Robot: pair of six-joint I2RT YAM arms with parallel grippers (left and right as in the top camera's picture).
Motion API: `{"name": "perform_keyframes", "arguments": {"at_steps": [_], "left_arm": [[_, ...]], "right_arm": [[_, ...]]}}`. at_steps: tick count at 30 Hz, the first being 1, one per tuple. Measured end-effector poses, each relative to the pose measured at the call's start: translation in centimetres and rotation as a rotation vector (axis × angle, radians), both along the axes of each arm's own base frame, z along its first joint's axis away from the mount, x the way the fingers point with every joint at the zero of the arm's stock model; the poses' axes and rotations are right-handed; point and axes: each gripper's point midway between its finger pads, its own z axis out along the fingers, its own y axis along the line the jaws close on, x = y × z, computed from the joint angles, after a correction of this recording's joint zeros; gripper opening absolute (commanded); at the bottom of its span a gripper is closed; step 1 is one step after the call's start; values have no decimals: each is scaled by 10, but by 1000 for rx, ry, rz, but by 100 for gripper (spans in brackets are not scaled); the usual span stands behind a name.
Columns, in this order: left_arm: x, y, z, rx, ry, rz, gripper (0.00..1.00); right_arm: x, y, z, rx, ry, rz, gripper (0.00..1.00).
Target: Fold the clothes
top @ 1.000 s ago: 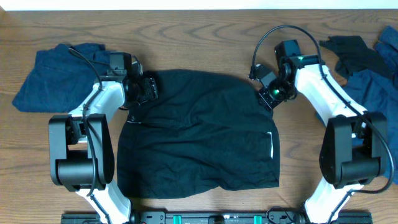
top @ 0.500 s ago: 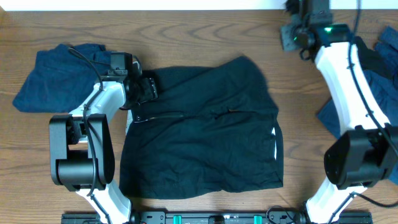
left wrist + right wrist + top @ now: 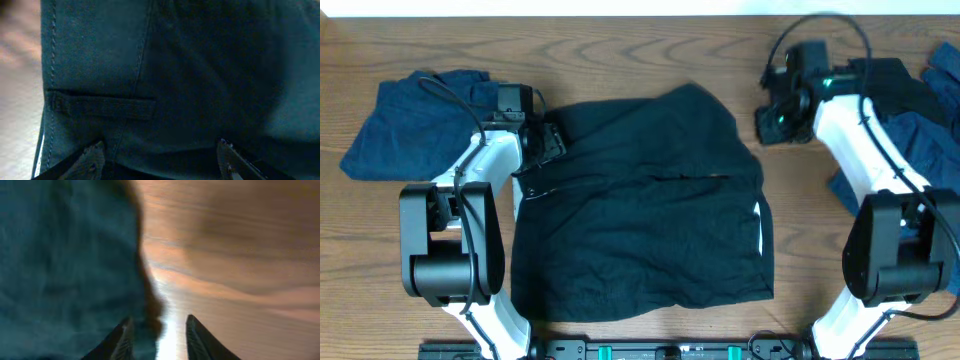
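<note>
Black shorts (image 3: 640, 210) lie spread flat in the middle of the table, with the waistband toward the left side. My left gripper (image 3: 552, 140) sits over their far left corner. In the left wrist view its fingers (image 3: 161, 161) are wide apart above the dark fabric (image 3: 190, 75), near a belt loop (image 3: 100, 106). My right gripper (image 3: 763, 130) is just right of the shorts' far right corner, over bare wood. In the right wrist view its fingers (image 3: 160, 340) are open and empty, with the fabric edge (image 3: 65, 270) to their left.
A dark blue garment (image 3: 410, 120) lies crumpled at the far left behind the left arm. A black garment (image 3: 885, 85) and a blue one (image 3: 935, 130) lie at the far right. The table's far edge (image 3: 640, 14) is close behind.
The right arm let go of the shorts' far right corner, swung to the table's far edge, then came back down beside that corner. The corner now lies further back. The left arm hardly moved.
</note>
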Motion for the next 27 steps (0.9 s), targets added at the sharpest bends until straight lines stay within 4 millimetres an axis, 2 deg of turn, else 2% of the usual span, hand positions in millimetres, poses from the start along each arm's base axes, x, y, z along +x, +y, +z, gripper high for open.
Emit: {"name": "perform_keyframes", "arguments": {"at_steps": [4, 6, 11, 18, 20, 23, 27], "left_arm": [[-5, 11, -2, 36, 17, 87, 74], [-8, 14, -3, 50, 31, 108, 73], [-23, 23, -6, 97, 90, 145, 74], [-30, 25, -7, 107, 118, 160, 74], [-31, 26, -6, 110, 125, 160, 74], [-33, 26, -7, 112, 135, 163, 74], [-37, 26, -6, 113, 149, 170, 75]], "right_arm": [[-13, 18, -31, 121, 17, -4, 40], [-18, 25, -40, 170, 23, -10, 45], [-21, 46, -46, 303, -4, 9, 53], [-21, 71, -51, 365, -55, 41, 56], [-22, 74, -55, 349, -56, 36, 52], [-19, 74, -57, 320, -70, 20, 38], [-17, 67, -65, 276, -66, -10, 2]]}}
